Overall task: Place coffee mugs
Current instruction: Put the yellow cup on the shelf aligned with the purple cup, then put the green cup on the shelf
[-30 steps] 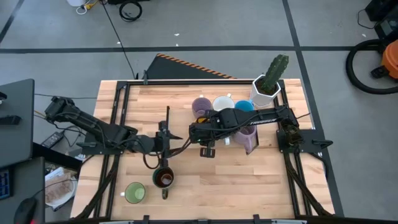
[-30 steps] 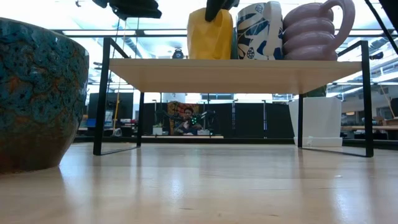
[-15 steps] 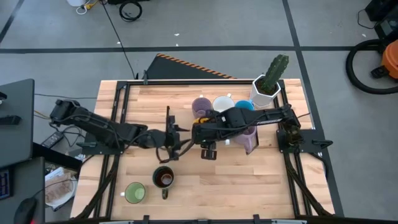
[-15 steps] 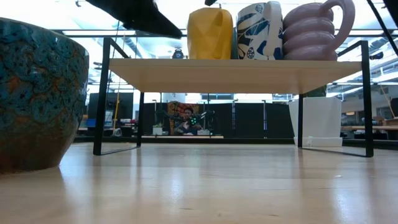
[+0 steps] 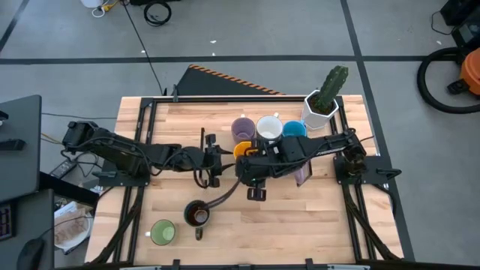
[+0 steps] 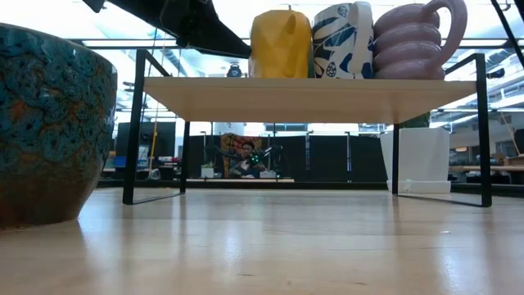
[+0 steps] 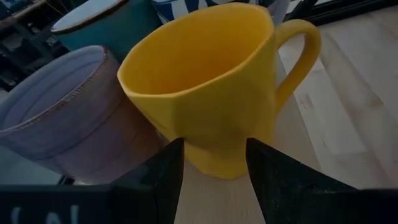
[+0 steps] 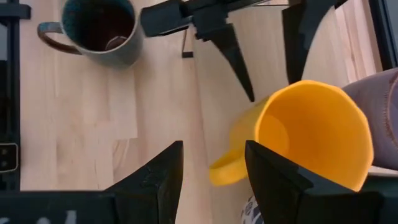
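Since a second ago the right gripper [image 5: 250, 171] has let go of the orange mug [image 5: 242, 150], now on the shelf [image 6: 311, 86] beside the lavender mug [image 7: 68, 118]. Both jaws stand apart, empty; left gripper [image 5: 216, 159] faces it.

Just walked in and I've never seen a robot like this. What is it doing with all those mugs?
It is lining up coffee mugs on a raised shelf over the table. The yellow mug now stands on the shelf beside the purple mug and the white mug. The right pincer hangs open just above the yellow mug; the left pincer is open beside it. A dark mug and a green mug wait on the table below.
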### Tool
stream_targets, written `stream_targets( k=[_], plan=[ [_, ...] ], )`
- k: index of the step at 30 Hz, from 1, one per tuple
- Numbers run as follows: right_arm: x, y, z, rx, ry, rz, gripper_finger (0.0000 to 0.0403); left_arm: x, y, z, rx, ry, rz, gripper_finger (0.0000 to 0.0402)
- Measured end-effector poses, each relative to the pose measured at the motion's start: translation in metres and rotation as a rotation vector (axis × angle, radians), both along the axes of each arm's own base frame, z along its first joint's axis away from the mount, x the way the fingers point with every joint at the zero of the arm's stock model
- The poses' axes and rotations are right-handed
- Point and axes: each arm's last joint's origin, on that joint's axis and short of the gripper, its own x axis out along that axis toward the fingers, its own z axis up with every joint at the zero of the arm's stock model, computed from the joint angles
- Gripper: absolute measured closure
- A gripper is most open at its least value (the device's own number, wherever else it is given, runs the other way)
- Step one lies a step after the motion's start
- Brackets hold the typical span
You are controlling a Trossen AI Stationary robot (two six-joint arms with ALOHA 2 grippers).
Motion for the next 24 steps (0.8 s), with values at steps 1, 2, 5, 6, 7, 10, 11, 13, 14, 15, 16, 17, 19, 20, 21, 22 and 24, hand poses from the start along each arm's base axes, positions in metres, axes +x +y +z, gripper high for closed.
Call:
stream_targets(
  k=[1,2,5,6,7,10,11,13,14,15,16,17,19,20,21,22,24],
  plan=[
    [-0.001,0.003,0.0,-0.002,0.002,0.008,0.0224,0.0,0.0,0.0,0.001,0.002,-0.001,0.0221],
    [-0.003,0.005,0.0,-0.004,0.005,0.018,0.0224,0.0,-0.001,0.0,0.002,0.006,-0.003,0.0221],
    [-0.007,0.013,0.002,-0.008,0.011,0.046,0.0224,-0.006,-0.005,0.001,0.003,0.03,-0.016,0.0221],
    [-0.008,0.015,0.002,-0.006,0.013,0.054,0.0224,-0.009,-0.007,0.004,0.005,0.04,-0.025,0.0221],
    [-0.01,0.018,0.002,0.0,0.021,0.068,0.0224,-0.011,-0.009,0.007,0.007,0.052,-0.036,0.0221],
    [-0.014,0.026,0.001,0.035,0.042,0.063,0.0224,-0.021,-0.018,0.018,0.018,0.106,-0.078,0.0221],
    [-0.016,0.029,0.001,0.05,0.041,0.059,0.0224,-0.023,-0.022,0.023,0.019,0.128,-0.099,0.0221],
    [-0.018,0.035,0.001,0.066,0.04,0.046,0.0224,-0.03,-0.029,0.03,0.005,0.195,-0.138,0.0221],
    [-0.019,0.038,0.001,0.07,0.037,0.039,0.0224,-0.033,-0.033,0.034,-0.013,0.226,-0.167,0.0221],
    [-0.021,0.042,0.001,0.064,0.033,0.031,0.0224,-0.035,-0.037,0.038,-0.035,0.263,-0.196,0.0221],
    [-0.022,0.045,0.001,0.053,0.028,0.028,0.0224,-0.039,-0.041,0.041,-0.066,0.309,-0.224,0.0221],
    [-0.025,0.05,0.001,0.038,0.019,0.028,0.0224,-0.043,-0.045,0.043,-0.096,0.355,-0.252,0.0221],
    [-0.028,0.06,-0.001,-0.006,-0.005,0.023,0.0224,-0.05,-0.054,0.049,-0.18,0.419,-0.317,0.0221],
    [-0.029,0.065,-0.003,-0.031,-0.017,0.018,0.0224,-0.053,-0.059,0.051,-0.22,0.444,-0.352,0.0221],
    [-0.031,0.071,-0.005,-0.054,-0.024,0.017,0.0224,-0.057,-0.064,0.051,-0.255,0.471,-0.388,0.0221],
    [-0.034,0.076,-0.007,-0.073,-0.027,0.016,0.0224,-0.06,-0.07,0.052,-0.282,0.496,-0.422,0.0221],
    [-0.037,0.085,-0.009,-0.094,-0.044,0.016,0.0224,-0.066,-0.082,0.055,-0.321,0.516,-0.474,0.0221]
  ],
)
